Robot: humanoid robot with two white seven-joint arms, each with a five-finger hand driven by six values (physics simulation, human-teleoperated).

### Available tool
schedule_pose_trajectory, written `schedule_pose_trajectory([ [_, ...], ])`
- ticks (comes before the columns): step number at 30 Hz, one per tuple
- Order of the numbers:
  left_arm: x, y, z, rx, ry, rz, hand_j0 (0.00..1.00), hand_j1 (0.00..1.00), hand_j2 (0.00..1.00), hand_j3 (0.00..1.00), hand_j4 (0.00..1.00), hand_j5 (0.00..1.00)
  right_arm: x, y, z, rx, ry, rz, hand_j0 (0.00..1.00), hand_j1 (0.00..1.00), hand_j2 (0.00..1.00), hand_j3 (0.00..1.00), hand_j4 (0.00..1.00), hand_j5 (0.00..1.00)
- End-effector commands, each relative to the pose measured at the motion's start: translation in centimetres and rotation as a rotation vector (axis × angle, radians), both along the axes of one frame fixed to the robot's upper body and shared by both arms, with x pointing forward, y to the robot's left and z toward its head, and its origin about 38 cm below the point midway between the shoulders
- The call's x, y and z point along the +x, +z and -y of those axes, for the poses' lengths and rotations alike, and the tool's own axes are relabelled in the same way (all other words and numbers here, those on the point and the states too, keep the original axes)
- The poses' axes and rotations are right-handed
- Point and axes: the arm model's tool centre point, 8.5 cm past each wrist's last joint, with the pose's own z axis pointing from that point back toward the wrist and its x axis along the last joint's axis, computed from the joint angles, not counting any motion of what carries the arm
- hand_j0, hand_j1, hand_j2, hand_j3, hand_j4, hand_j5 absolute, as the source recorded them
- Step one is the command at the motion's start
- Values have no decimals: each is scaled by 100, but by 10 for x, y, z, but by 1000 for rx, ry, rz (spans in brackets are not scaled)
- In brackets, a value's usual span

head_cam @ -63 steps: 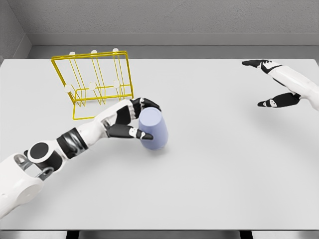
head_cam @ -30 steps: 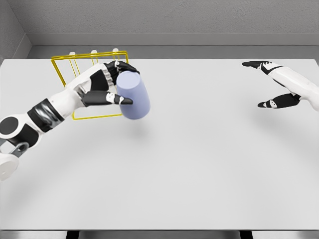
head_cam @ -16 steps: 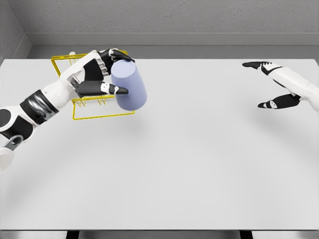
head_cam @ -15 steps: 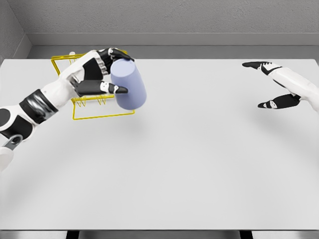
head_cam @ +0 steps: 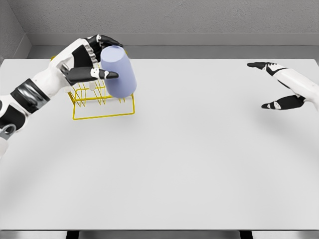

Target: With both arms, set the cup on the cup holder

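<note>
The lavender-blue cup [head_cam: 118, 72] hangs in the air at about ten o'clock in the head view, tilted with its upper end leaning toward the left and its lower end toward the right, and it covers the right-hand part of the yellow wire cup holder [head_cam: 102, 104] behind and below it. Whether the cup touches any of the holder's wires cannot be told from this angle. The left hand [head_cam: 92, 59] is wrapped around the cup from its nine o'clock side: dark fingers [head_cam: 110, 41] curl over the top end, and the thumb presses along the near wall, pointing toward three o'clock, so the grip is closed firmly on the cup. The white left forearm, with its dark wrist band, runs from the hand down toward eight o'clock and leaves the picture at the left edge. The cup holder stands on the white table [head_cam: 189, 159] in the far left region, its base frame a yellow rectangle lying flat, with thin upright pegs rising inside it; much of its back frame is hidden by hand and cup. Well apart, at about three o'clock near the right edge, the right hand [head_cam: 279, 84] hovers above the table with fingers and thumb spread wide, grasping nothing. A grey wall [head_cam: 174, 20] runs along the table's far side.
</note>
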Motion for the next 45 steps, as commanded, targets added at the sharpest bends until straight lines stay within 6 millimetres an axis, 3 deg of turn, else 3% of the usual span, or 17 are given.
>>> schedule_pose_trajectory([
  [1,2,-2,-4,-1,12,-9,58,58,58,58,58,58,0,1,1,9,-3,1,100,100,100,100,100,100],
  [21,13,-5,-12,2,48,-17,58,58,58,58,58,58,0,1,1,9,-4,0,100,100,100,100,100,100],
  [45,16,-19,-8,-8,57,-46,60,60,60,60,60,60,-1,1,4,12,-11,3,100,100,100,100,100,100],
])
